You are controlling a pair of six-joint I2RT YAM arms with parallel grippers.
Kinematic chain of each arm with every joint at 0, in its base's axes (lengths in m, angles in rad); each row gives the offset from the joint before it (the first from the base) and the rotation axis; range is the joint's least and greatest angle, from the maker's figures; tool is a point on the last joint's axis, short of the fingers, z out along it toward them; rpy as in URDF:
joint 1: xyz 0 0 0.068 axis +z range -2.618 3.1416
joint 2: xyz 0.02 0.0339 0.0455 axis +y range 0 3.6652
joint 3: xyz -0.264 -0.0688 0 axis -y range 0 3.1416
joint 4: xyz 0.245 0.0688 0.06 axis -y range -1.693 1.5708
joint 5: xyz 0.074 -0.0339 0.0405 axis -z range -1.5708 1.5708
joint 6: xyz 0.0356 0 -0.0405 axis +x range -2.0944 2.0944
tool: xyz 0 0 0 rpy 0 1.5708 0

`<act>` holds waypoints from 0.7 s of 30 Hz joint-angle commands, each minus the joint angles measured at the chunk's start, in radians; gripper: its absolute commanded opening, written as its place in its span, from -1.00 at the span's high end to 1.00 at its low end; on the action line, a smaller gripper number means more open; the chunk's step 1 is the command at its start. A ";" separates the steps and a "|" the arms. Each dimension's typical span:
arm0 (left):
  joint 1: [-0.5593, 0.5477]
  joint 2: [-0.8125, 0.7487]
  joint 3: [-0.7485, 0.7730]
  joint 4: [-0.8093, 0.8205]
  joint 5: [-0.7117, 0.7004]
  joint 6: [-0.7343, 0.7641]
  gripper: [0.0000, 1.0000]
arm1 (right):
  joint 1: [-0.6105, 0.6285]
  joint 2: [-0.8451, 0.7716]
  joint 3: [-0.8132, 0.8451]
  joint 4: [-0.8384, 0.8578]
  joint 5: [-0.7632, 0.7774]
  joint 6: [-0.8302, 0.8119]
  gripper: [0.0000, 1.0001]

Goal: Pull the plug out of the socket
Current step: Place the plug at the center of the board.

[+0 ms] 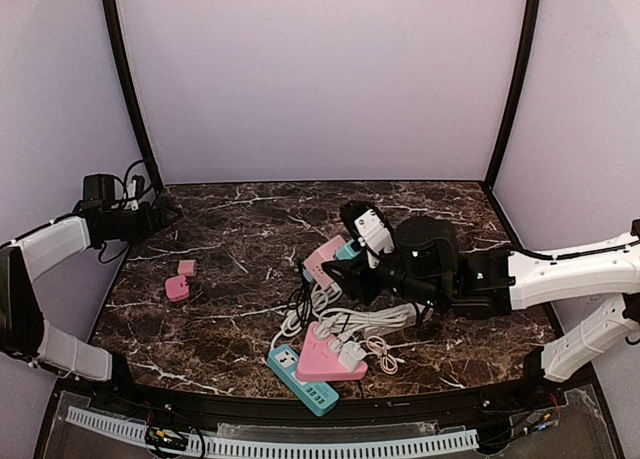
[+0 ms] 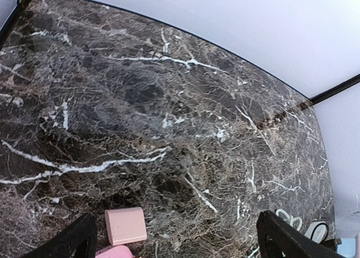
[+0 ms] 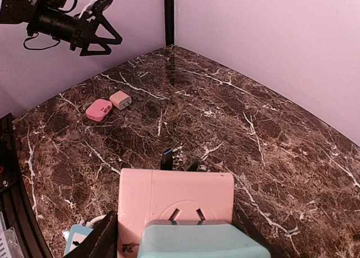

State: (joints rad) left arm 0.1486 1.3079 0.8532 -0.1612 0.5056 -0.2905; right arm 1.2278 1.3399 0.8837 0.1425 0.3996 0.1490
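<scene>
A pink socket block (image 3: 175, 196) has a teal plug (image 3: 202, 241) pushed into its near face. A small black USB piece (image 3: 167, 158) sticks out beyond its far edge. My right gripper (image 3: 177, 235) has a dark finger against each side of the block and is shut on it. In the top view the block (image 1: 322, 259) and plug (image 1: 347, 247) sit at the table's middle, at my right gripper (image 1: 340, 274). My left gripper (image 1: 160, 217) is far off at the back left, open and empty (image 2: 180, 244).
A pink triangular socket (image 1: 322, 361) with a white plug (image 1: 352, 355), a teal power strip (image 1: 300, 379) and white cables (image 1: 340, 319) lie at the front. Two loose pink chargers (image 1: 180, 284) lie at the left and also show in the left wrist view (image 2: 125, 224).
</scene>
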 commanded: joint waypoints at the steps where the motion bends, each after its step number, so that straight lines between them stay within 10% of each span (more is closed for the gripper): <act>1: -0.027 -0.045 -0.054 0.083 0.109 0.013 -0.97 | -0.070 -0.021 0.053 0.020 -0.106 0.055 1.00; 21: -0.629 -0.053 0.132 0.208 0.280 0.197 -0.97 | -0.470 -0.200 0.023 -0.005 -0.816 0.345 1.00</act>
State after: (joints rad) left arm -0.3862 1.2331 0.9379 -0.0288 0.7746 -0.1207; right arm 0.7719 1.1835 0.8917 0.0463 -0.2485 0.4248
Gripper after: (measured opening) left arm 0.987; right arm 0.574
